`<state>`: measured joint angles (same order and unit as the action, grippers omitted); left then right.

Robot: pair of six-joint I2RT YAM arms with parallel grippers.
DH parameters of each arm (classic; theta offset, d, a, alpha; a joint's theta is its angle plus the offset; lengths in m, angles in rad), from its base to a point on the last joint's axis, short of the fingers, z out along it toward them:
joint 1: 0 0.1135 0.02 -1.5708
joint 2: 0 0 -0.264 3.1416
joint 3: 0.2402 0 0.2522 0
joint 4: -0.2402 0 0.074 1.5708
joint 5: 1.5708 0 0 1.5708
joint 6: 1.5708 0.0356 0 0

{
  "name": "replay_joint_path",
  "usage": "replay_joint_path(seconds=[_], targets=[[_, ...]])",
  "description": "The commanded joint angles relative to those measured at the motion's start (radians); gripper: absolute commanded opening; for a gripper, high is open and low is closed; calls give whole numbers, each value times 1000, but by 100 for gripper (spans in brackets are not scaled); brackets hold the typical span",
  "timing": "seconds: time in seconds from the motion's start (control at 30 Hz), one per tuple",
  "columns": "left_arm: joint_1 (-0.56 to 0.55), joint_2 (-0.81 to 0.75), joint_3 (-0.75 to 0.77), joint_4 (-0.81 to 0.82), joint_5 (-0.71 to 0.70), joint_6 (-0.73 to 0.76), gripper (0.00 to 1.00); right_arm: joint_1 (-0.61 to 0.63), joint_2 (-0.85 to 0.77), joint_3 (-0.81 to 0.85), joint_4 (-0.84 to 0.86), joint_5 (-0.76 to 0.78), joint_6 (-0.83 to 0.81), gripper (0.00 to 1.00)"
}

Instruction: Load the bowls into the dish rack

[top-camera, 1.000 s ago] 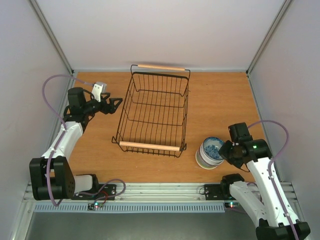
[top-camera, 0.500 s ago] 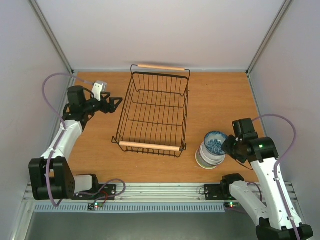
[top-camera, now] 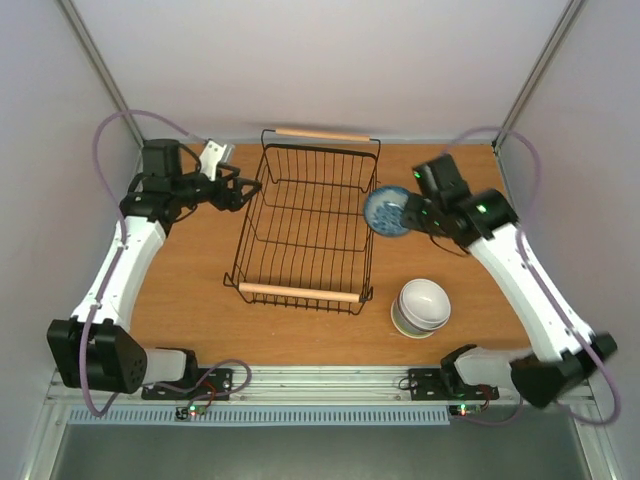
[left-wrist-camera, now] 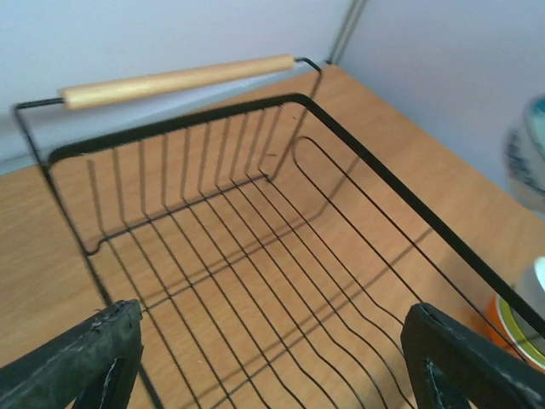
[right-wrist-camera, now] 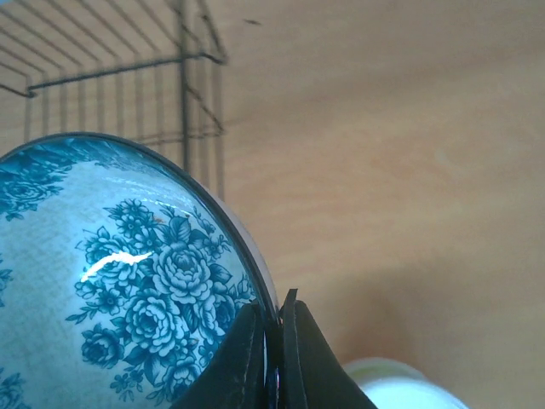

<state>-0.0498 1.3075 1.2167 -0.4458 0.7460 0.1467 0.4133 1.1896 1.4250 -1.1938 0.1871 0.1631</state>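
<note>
The dish rack (top-camera: 308, 230) is lying on the table (top-camera: 480, 154), its long axis running near to far. The right fingers (right-wrist-camera: 243, 362) are pinching the rim of the blue-patterned bowl (top-camera: 385, 212), which is hanging roughly level at the rack's right rim, inside facing up. The left fingers (left-wrist-camera: 81, 362) are standing wide apart at the rack's left side. The stack of bowls (top-camera: 421, 306) is sitting beside the near right corner; only the left wrist view is showing its orange rim.

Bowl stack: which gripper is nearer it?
Right. The right gripper hangs beyond the stack, at the rack's right side; the left gripper is at the rack's left side.
</note>
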Motion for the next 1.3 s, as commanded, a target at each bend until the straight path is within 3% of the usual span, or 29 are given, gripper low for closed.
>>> replay_joint_path(seconds=[0.0,0.27,0.43,0.97,1.13,1.27], targets=[[-68,34,69,-183,7,48,83,104,198,183,127,93,-103,1],[-173,79,148,-290,-31,66,81,198,556,523,135,99,-202,1],[-217,92,160,-302,-59,73,82,260,688,670,97,122,-226,1],[-245,169,140,-283,-233,74,80,424,689,701,102,197,-244,1],[-248,192,141,-281,-232,73,62,450,689,697,115,187,-248,1],[-250,203,141,-278,-226,70,61,462,684,682,132,163,-251,1]])
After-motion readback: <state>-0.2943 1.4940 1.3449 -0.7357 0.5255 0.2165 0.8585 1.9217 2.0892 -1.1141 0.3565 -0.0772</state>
